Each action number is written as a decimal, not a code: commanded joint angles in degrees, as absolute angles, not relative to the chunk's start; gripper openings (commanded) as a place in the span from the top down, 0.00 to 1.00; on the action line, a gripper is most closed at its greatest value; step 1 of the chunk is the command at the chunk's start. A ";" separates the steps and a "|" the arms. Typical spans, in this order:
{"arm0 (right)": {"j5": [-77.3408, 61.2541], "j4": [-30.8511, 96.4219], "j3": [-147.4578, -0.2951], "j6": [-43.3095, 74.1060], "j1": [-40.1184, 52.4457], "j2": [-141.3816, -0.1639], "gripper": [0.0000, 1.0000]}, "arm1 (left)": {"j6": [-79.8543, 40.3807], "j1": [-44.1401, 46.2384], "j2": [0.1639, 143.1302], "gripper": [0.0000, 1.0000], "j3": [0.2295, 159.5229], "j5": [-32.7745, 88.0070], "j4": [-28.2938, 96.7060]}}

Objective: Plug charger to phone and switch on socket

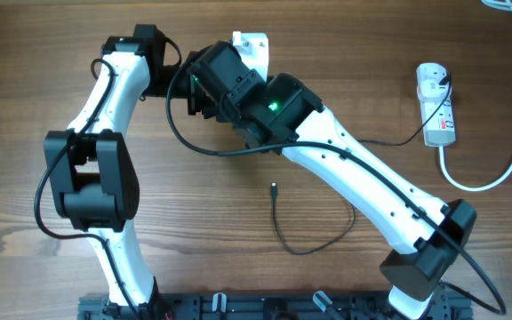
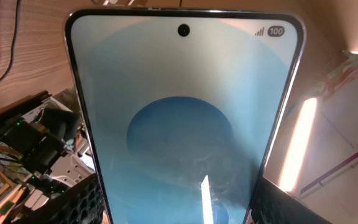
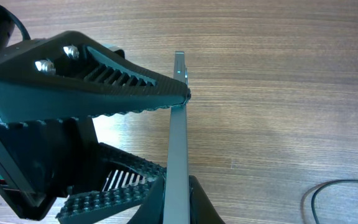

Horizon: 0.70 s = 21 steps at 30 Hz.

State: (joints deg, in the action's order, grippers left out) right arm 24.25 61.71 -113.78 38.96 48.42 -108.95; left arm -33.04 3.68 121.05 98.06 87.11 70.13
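The phone [image 2: 179, 106] fills the left wrist view, its blue-teal screen lit. My left gripper [image 2: 176, 211] is open at its two long sides. In the right wrist view the phone [image 3: 179, 137] shows edge-on and upright, and my right gripper [image 3: 180, 205] is shut across its thin edge. In the overhead view both grippers [image 1: 180, 84] [image 1: 204, 89] meet at the back centre and hide the phone. The charger's connector tip [image 1: 275, 188] lies free on the table. Its black cable [image 1: 309, 249] loops back to the plug [image 1: 443, 83] in the white socket [image 1: 437, 116].
The socket's thick white cord [image 1: 496, 178] loops along the right edge. A white object [image 1: 252, 44] sits just behind the grippers. The charger cable also shows at the right wrist view's lower right [image 3: 319, 193]. Wooden table [image 1: 372, 53] all round.
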 commanded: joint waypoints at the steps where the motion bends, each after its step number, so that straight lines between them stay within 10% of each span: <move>1: 23.27 61.58 -114.85 41.50 48.51 -109.19 0.96 | -31.70 3.62 119.02 0.16 98.26 90.35 70.08; 3: 23.94 61.58 -114.85 47.24 48.21 -109.19 0.96 | -31.70 3.62 119.02 0.00 98.26 90.35 69.89; 11: 22.65 62.17 -114.85 89.36 44.86 -106.17 0.96 | -32.29 3.62 119.02 0.00 98.26 90.35 69.93; 21: 18.50 63.20 -114.85 116.16 44.86 -105.32 0.96 | -38.44 3.62 119.02 0.33 98.26 90.35 70.15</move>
State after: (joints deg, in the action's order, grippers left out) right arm 19.46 63.07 -113.78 111.02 44.69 -108.53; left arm -37.87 3.68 121.05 98.08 89.08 69.93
